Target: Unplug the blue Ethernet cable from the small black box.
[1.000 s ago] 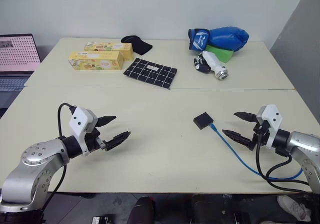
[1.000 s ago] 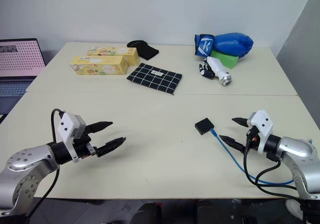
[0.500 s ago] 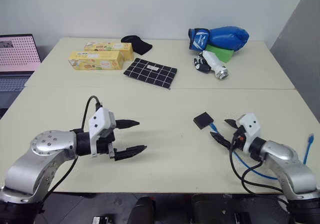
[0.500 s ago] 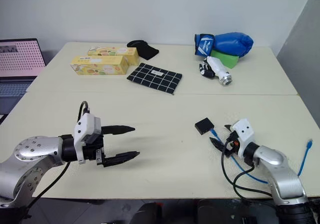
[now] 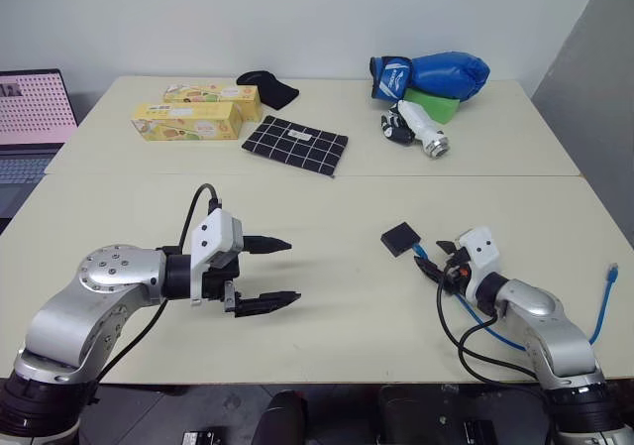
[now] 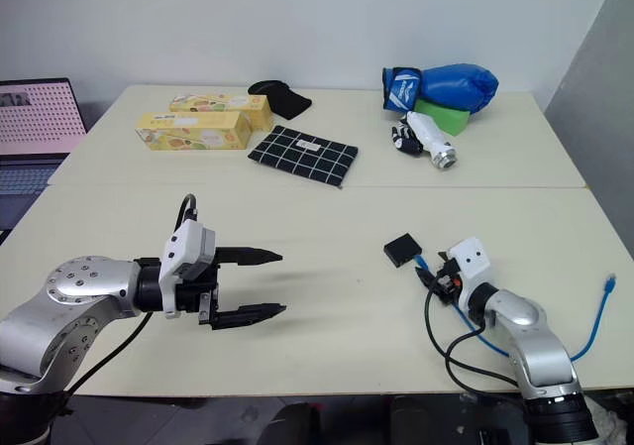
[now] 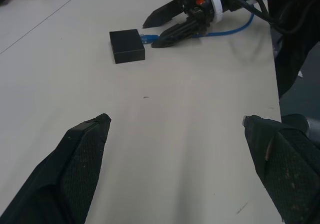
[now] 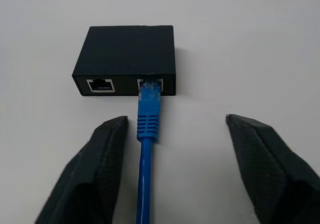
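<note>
The blue Ethernet cable (image 8: 148,134) is sitting plugged into the small black box (image 8: 127,54); the right pincer (image 8: 170,164), spread, is straddling its boot and should be pinching there before pulling straight back.

Evenly bright, soft overhead light. Faint shadows under the box (image 8: 125,57) and fingers (image 8: 97,174). No glare on the table (image 5: 327,207). Sharp head views; near fingertips slightly soft up close.

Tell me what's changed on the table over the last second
The right end effector came in from the table's right edge and now straddles the blue Ethernet cable just behind its plug, fingers apart, not gripping. The left end effector swung toward the table's middle, open. The cable stays plugged into the small black box, which hasn't moved.
</note>
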Tool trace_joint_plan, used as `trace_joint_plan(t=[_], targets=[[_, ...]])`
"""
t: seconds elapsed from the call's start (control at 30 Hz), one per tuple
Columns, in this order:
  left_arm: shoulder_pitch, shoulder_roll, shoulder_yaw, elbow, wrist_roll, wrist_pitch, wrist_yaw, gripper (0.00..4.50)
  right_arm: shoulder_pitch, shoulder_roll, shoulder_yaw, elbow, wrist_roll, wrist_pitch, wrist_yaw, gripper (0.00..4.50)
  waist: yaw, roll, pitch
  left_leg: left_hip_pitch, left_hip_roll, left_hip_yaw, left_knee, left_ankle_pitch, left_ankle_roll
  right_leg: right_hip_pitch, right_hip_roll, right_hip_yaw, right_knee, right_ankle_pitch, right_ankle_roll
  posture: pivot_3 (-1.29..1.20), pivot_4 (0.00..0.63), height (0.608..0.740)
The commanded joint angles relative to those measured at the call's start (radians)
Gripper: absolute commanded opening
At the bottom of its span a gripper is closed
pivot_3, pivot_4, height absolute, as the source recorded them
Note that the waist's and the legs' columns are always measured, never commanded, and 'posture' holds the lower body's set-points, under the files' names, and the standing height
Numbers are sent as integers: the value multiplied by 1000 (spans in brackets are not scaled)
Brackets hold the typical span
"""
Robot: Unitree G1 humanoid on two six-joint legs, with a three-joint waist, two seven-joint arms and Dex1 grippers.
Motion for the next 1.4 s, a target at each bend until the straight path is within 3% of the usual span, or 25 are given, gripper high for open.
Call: trace_joint_plan(t=[0.03,0.33,0.53,0.73,0.97,1.3,1.4], targets=[[-1,-7,4,0,5,-16,8,4500,-8,-14,7,16,-8,-8,27,2145,0,0,0,0,0,0,0,0,0,0,0,0,0,0,0,0,150,740],[-2,-28,-11,74,-16,22,-8,4500,-71,-145,59,7,-47,-135,209,164,1,0,0,0,0,0,0,0,0,0,0,0,0,0,0,0,150,740],[-72,-96,22,135,-174,191,8,4500,-234,-231,172,18,-190,-534,363,144,-3,1,1,0,0,1,1,0,0,-1,0,0,1,0,0,0,150,740],[-141,-177,40,154,-279,303,91,4500,-392,-208,255,94,-262,-796,420,143,0,1,1,-1,1,-1,1,0,0,-1,0,-1,1,0,0,0,150,740],[-146,-246,49,143,-331,351,174,4500,-489,-159,284,103,-255,-834,439,142,1,1,1,-1,1,-2,2,0,0,-1,-2,-1,1,0,0,0,150,740],[-164,-309,70,162,-393,386,229,4500,-516,-136,281,87,-258,-850,441,134,2,1,1,-1,1,-3,2,0,-1,0,-3,-2,1,0,0,0,150,740],[-170,-311,69,167,-409,394,221,3974,-517,-136,282,86,-260,-851,441,134,2,1,1,-1,1,-3,2,0,-1,0,-3,-2,1,0,0,0,150,740]])
